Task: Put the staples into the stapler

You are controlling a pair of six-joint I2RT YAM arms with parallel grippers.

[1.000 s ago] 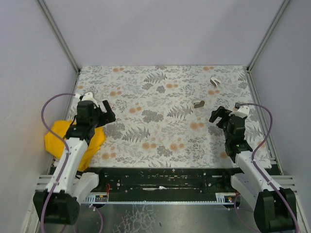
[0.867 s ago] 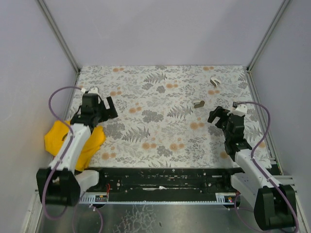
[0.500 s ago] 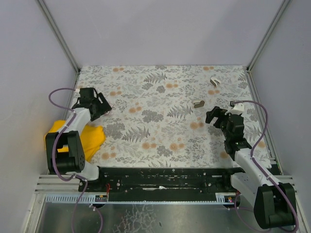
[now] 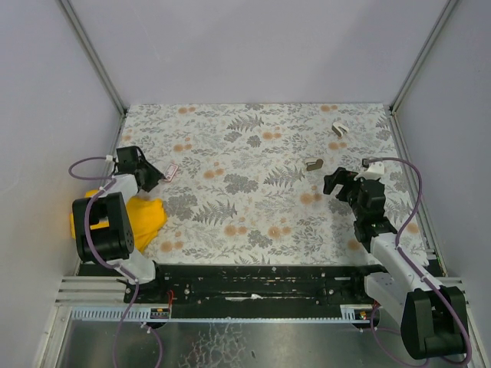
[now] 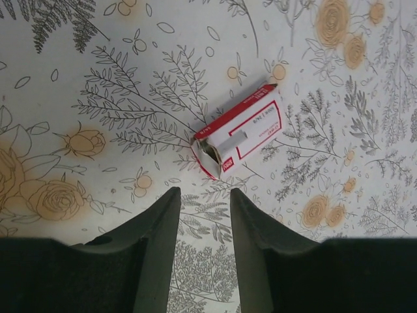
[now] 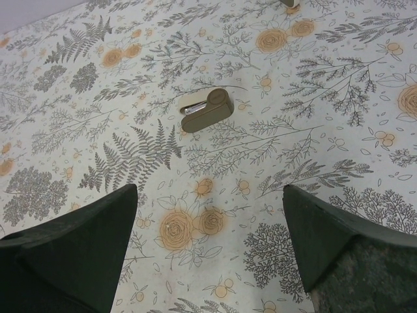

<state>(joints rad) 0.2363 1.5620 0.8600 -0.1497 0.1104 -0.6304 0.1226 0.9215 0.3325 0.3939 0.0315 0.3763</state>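
Where it lies, the staples carton (image 5: 240, 132) is red-and-white, open-ended.

Bright, even, diffuse light from above; no hard shadows on the desk (image 4: 261, 222); staples (image 5: 240, 132) carton throws only a thin soft shadow in the left wrist view; no glare; no motion blur; its floral print sharp in all three views; left gripper (image 5: 203, 193) and right gripper (image 6: 208, 190) fingers close to lens, dark, underexposed, slightly soft-edged

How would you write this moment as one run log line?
left pincer: narrow gap, empty, staples carton just beyond tips | right pincer: wide open, empty, stapler lying ahead | stage: nothing gripped yet
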